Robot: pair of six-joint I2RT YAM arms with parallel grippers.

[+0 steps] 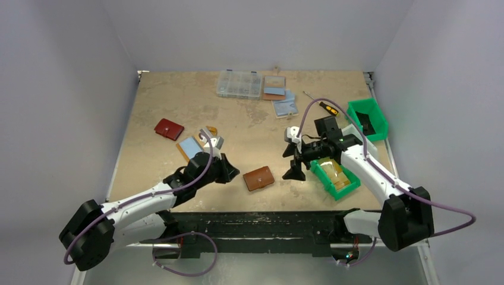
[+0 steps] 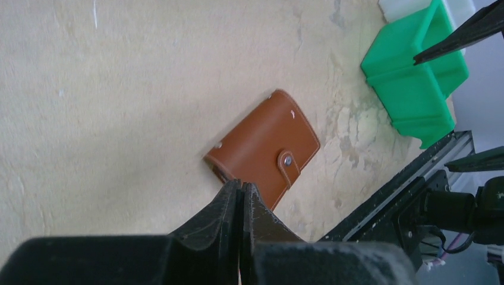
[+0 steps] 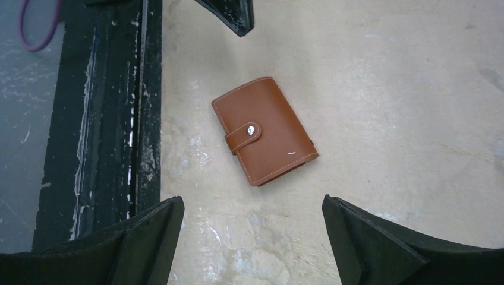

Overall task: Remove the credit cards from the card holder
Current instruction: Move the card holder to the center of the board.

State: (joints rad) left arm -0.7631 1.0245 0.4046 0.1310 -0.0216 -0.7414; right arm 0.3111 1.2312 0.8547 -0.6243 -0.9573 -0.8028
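While the brown leather card holder (image 1: pixel 259 178) lies closed and flat on the table (image 1: pixel 178 101), its small snap tab is fastened across the cover. It sits near the table's front edge, between the two arms. On its left, the left gripper (image 2: pixel 241 189) is fully closed, its two black fingers (image 2: pixel 226 208) pressed flat against each other with nothing between them. Their tips are above the table, a short gap away from the holder. On the other side, the right gripper (image 3: pixel 251 205) hangs above the table with its fingers spread wide. It holds nothing and is clear of the holder. A green bin (image 2: pixel 416 83) stands on the table just beyond the right gripper, on the side away from the holder.
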